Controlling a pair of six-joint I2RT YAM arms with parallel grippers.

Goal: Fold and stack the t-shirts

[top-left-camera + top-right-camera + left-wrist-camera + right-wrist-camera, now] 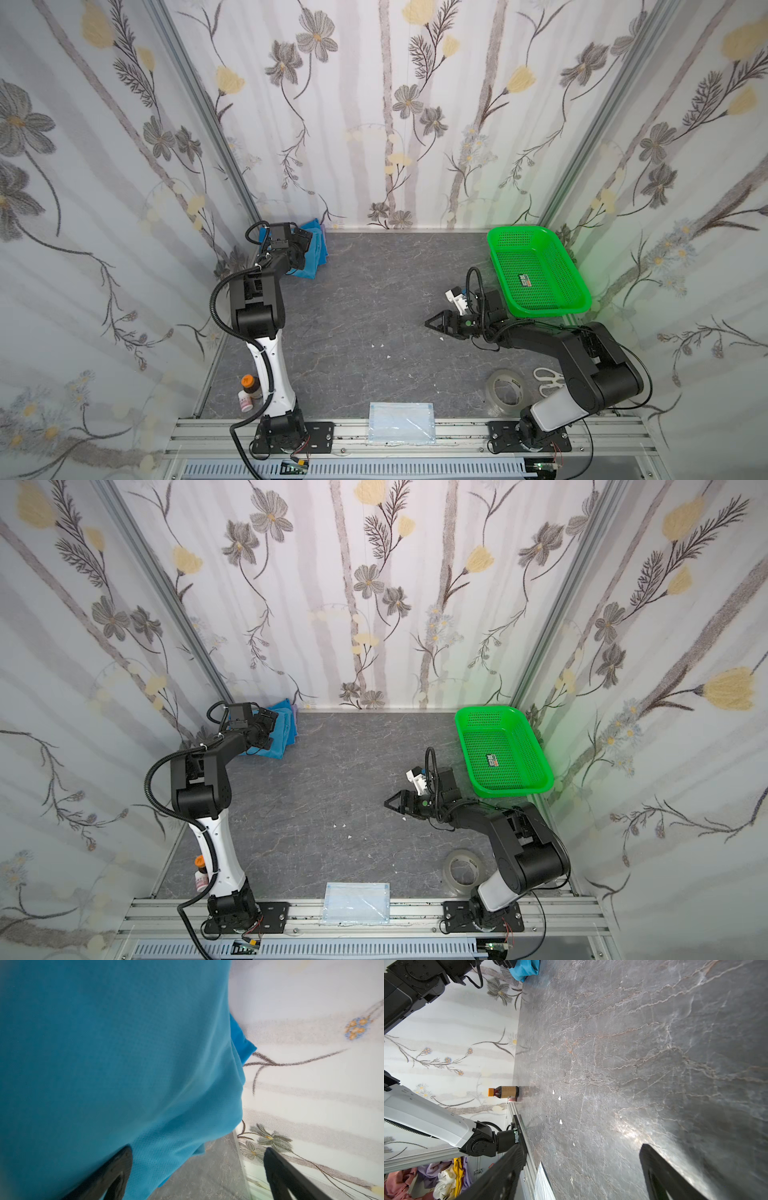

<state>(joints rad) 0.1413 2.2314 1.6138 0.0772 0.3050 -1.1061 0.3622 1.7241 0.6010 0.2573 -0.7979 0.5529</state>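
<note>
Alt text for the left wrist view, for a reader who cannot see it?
Teal-blue t-shirt cloth fills most of the frame, close up, with a brighter blue cloth edge showing behind it. The left gripper is open, its black fingers wide apart, one before the cloth, one before the floral wall; grey marbled tabletop shows between them.

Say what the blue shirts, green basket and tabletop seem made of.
T-shirts: soft matte knit cloth; fine mesh weave and folds show. Green basket: probably moulded plastic, slightly glossy, perforated all over. Tabletop: grey veined marble look with sheen; stone or laminate, cannot tell.
</note>
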